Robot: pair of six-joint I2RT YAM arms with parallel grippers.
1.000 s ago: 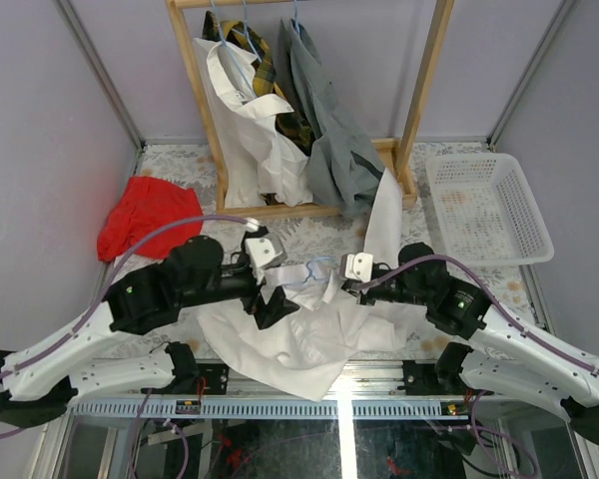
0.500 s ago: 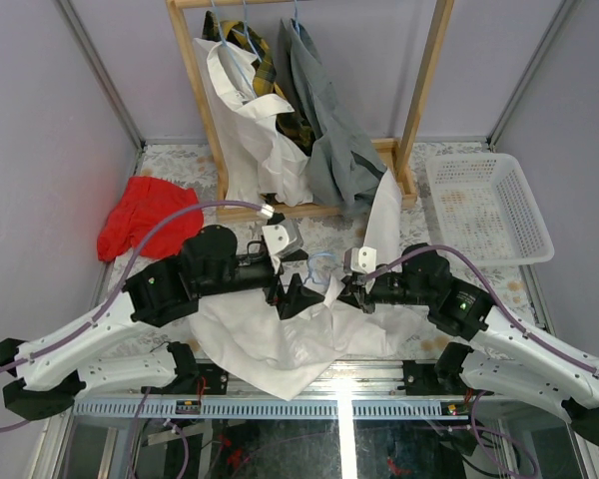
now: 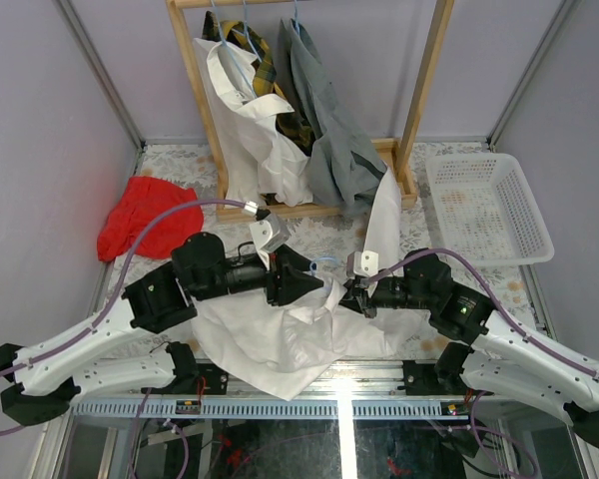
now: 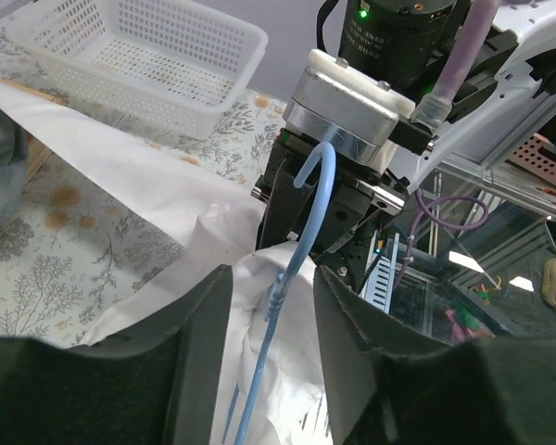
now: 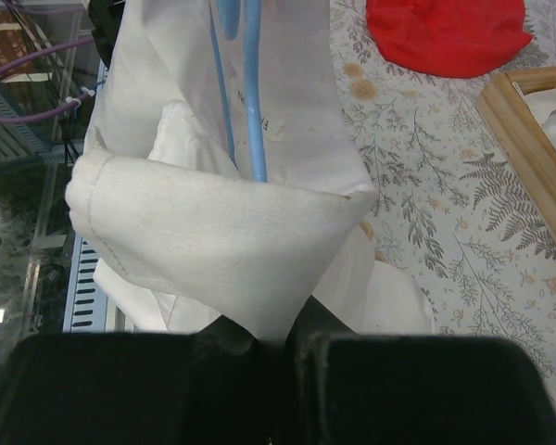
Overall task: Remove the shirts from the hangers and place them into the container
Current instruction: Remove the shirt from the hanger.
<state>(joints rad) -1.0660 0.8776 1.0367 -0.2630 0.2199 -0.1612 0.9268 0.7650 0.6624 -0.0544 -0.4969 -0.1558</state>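
A white shirt (image 3: 280, 339) lies crumpled on the table's near edge with a light-blue hanger (image 3: 324, 263) still in its collar. My left gripper (image 3: 314, 282) straddles the hanger's neck (image 4: 308, 222). Its jaws stand partly apart, with the wire and collar cloth (image 4: 232, 227) between them and the wire touching neither finger. My right gripper (image 3: 351, 291) faces it, shut on a fold of the white shirt (image 5: 213, 232) beside the hanger wire (image 5: 254, 102). A white, a plaid (image 3: 265, 70) and a grey shirt (image 3: 334, 145) hang on the rack. The white mesh container (image 3: 441, 205) sits at the right.
The wooden rack (image 3: 280, 210) stands at the back centre, its base on the floral tabletop. A red cloth (image 3: 145, 215) lies at the left. A sleeve of the held shirt trails up toward the rack's base. The container's wall (image 4: 195, 107) shows behind the right arm.
My left gripper has slid right onto the hanger's neck and its jaws have narrowed from wide open. The right gripper stayed shut on the shirt, barely shifting.
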